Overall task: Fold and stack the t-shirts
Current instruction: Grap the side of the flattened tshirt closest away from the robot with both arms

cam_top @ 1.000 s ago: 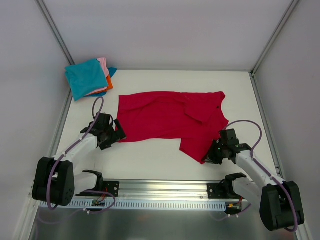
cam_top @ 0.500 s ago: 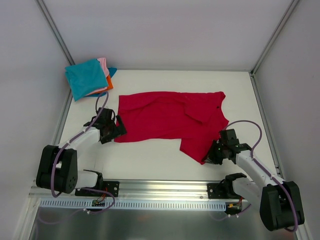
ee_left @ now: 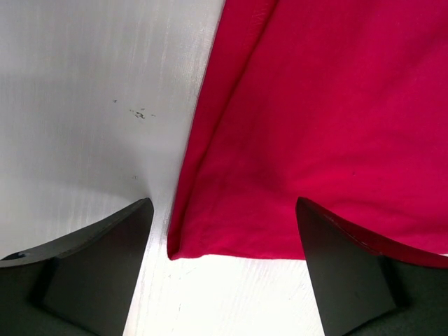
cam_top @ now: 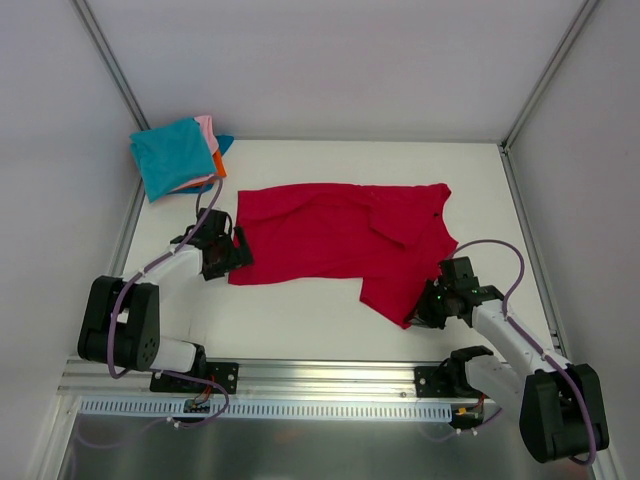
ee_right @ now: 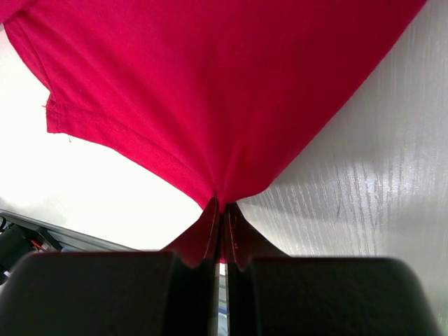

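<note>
While the right gripper [cam_top: 428, 312] at lower right is clenched on the red shirt's [cam_top: 340, 232] near hem, the left gripper [ee_left: 222, 262] at centre left stands open astride the shirt's near-left corner. The shirt lies spread mid-table [cam_top: 300, 320]; a folded stack [cam_top: 178, 155] sits upper left.

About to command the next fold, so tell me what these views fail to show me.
- Stack of folded shirts: top view only; the teal one covers the rest, so only pink, orange and blue edges peek out.
- Red t-shirt: both wrist views crop it to one corner or edge.
- Left gripper: in the top view the fingertips are too small to make out.
</note>
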Robot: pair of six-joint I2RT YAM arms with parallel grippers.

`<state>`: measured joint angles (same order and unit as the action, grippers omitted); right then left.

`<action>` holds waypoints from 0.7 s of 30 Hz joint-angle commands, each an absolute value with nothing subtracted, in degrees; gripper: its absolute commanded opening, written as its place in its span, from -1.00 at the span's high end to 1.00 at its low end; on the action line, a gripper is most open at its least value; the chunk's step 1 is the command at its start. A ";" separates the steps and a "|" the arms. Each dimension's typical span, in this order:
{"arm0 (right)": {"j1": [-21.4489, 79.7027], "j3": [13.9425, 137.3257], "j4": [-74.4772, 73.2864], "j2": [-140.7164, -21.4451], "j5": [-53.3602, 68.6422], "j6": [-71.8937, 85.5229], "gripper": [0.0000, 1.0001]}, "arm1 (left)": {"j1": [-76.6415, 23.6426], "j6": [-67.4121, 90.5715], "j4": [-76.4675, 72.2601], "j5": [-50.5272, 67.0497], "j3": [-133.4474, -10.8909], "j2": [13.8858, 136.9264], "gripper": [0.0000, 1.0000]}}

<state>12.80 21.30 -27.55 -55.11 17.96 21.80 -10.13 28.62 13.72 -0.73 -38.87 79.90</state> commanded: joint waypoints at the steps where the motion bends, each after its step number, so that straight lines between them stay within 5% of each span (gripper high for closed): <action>1: 13.01 23.29 -29.00 -54.67 16.96 21.01 0.99 | -10.46 27.95 16.70 3.07 -37.70 82.62 -0.66; 17: 13.10 23.03 -28.83 -54.40 16.70 21.09 0.99 | -10.46 29.71 18.46 6.94 -36.92 83.15 -0.52; 21: 13.01 23.03 -28.74 -54.49 16.70 20.92 0.99 | -10.46 29.97 18.28 7.38 -36.04 82.44 -0.30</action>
<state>12.80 21.30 -27.55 -55.11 17.56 21.80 -10.13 28.82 13.72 3.77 -39.18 80.77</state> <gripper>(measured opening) 0.020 0.669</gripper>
